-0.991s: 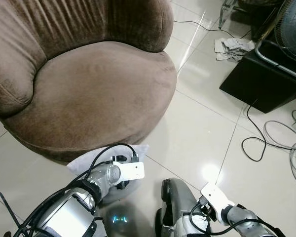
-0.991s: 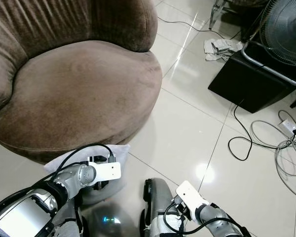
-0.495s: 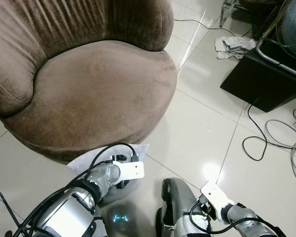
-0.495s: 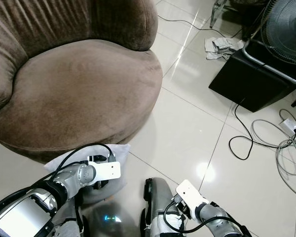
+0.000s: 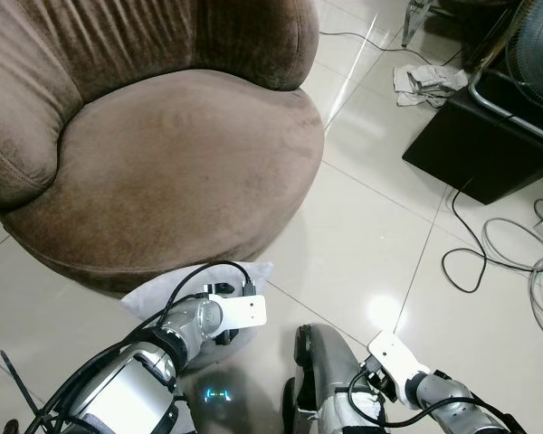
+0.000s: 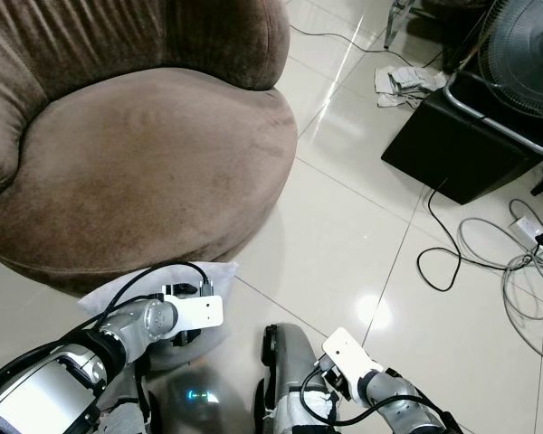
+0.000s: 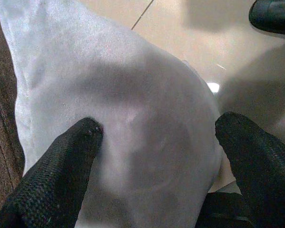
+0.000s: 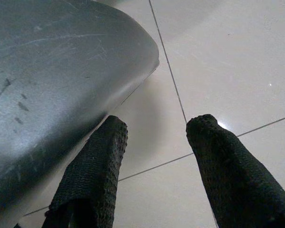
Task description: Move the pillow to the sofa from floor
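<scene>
A white pillow (image 5: 154, 294) lies on the tiled floor against the base of the round brown sofa (image 5: 181, 154). My left gripper (image 7: 159, 126) is down on the pillow (image 7: 133, 95), open, with one black finger (image 7: 71, 152) on each side of its bulge. Its white wrist plate (image 5: 244, 312) hides the fingers from above. My right gripper (image 8: 159, 124) is open with nothing between its fingers, low over the bare tiles beside my own silver leg (image 8: 47, 85).
A black box (image 5: 475, 145) with a metal frame and a fan (image 5: 534, 54) stand at the right. Loose cables (image 5: 498, 253) trail over the floor there. Crumpled paper (image 5: 425, 81) lies at the back. The sofa seat is bare.
The head view has shifted very slightly. Both arms and the pillow hold their places.
</scene>
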`<state>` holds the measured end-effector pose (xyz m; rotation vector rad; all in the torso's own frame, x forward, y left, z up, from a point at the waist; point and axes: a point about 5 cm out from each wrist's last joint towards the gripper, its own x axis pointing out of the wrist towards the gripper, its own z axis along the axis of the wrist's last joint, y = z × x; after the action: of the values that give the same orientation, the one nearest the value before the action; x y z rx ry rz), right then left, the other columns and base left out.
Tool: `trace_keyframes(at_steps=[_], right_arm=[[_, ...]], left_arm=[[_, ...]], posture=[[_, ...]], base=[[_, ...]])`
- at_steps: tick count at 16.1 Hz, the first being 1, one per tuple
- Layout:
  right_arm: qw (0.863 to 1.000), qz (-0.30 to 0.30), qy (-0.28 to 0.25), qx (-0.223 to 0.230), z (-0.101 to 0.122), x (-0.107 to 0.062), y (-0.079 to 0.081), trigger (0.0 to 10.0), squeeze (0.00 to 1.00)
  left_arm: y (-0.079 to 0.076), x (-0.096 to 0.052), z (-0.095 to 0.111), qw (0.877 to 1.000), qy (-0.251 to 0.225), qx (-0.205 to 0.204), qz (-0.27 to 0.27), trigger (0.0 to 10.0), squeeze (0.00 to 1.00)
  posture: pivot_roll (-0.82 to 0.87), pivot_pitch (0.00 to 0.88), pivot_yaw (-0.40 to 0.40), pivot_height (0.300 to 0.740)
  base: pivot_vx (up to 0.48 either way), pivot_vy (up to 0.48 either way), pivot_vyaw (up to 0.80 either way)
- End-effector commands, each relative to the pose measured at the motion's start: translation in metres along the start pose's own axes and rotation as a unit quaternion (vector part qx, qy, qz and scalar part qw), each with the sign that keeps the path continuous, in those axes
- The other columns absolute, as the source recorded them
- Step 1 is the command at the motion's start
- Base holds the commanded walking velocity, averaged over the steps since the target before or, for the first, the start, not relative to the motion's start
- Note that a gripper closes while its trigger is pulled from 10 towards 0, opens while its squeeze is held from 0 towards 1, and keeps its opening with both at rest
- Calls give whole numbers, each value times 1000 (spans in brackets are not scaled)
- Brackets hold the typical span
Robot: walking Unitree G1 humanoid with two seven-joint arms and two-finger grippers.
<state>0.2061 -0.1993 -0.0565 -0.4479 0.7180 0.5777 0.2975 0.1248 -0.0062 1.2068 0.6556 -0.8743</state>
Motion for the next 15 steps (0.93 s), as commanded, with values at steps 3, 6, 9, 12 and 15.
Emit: trace_keyframes(at_steps=[3,6,9,12,15], right_arm=[[1000,0,20,13,-13,-6,1,10000,0],[1000,0,21,13,-12,-6,0,10000,0],[1000,-1,21,13,-12,-6,-2,10000,0],[1000,-1,20,13,-12,-6,-3,10000,0],[1000,1,18,13,-10,-4,1,10000,0]], left_arm=[[-3,1,4,1000,-8,0,-11,10000,0],[-2,1,5,1000,-7,0,-10,10000,0],[-2,1,6,1000,-8,0,-10,10000,0],[0,1,7,1000,-8,0,-10,10000,0],[-1,0,2,1000,-6,0,-10,10000,0]], posture=[[-44,263,-188,598],[-41,264,-187,598],[-48,263,-196,598],[-53,265,-203,598],[-39,267,-186,598]], base=[[0,0,0],[0,0,0],[0,0,0],[0,0,0],[0,0,0]])
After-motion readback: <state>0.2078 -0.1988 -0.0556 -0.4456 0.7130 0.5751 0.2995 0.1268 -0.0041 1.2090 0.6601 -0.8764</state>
